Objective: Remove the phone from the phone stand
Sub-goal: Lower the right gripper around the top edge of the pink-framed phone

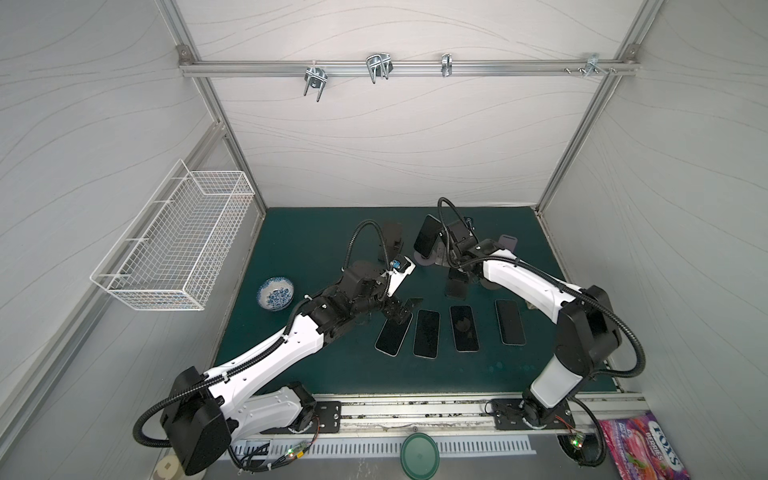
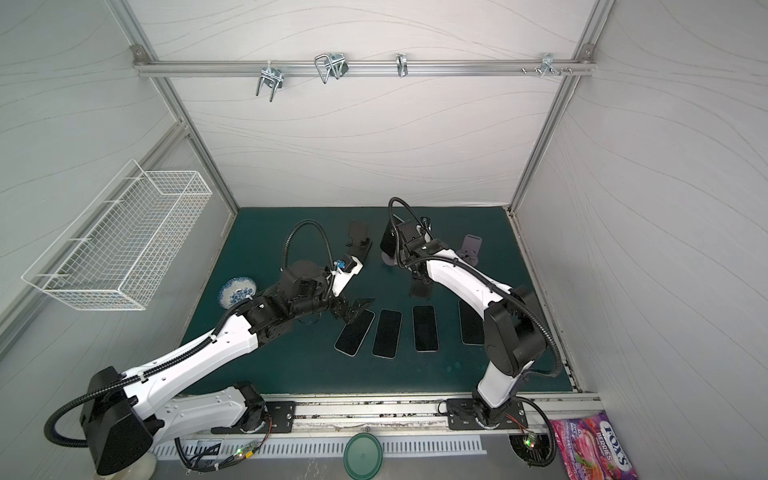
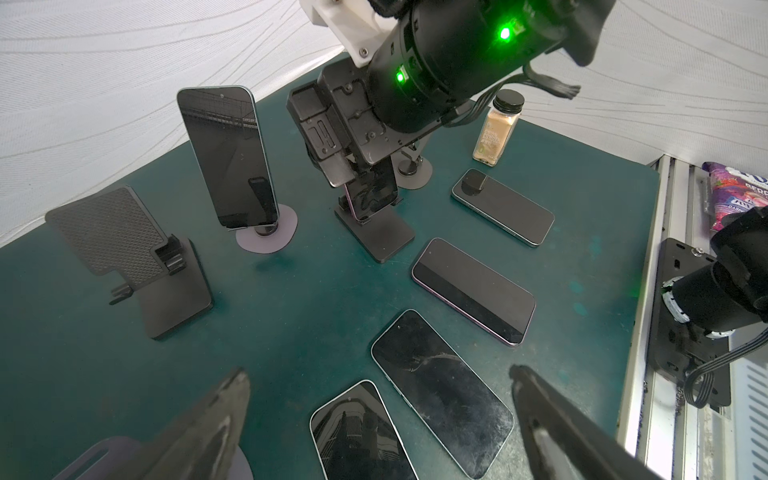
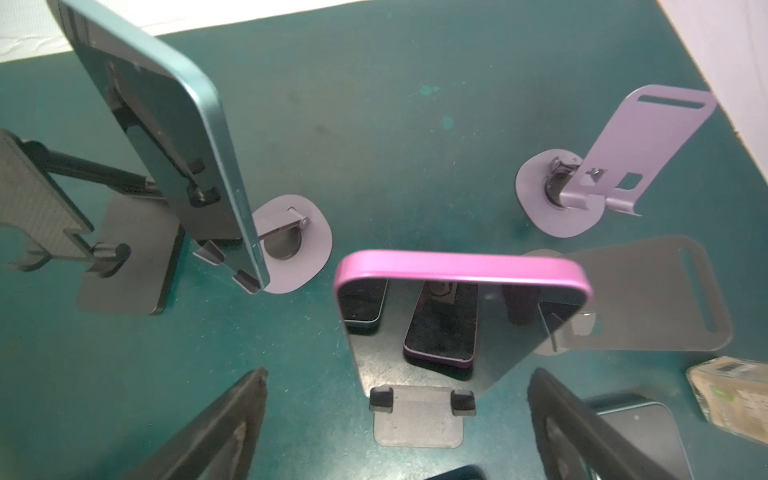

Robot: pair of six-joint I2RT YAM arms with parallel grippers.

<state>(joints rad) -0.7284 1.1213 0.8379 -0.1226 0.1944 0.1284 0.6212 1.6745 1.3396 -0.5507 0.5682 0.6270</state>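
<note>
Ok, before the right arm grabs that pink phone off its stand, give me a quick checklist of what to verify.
1. Right gripper jaws open: ok.
2. Pink phone seated upright on its stand, bottom edge behind both lip hooks: ok.
3. Jaws lined up on the phone's side edges: cannot tell, since the depth is unclear from the wrist view.
4. Teal phone on the neighbouring stand stands apart from the pink one: ok.
5. Left gripper out of the way, open above the flat phones: ok.
</note>
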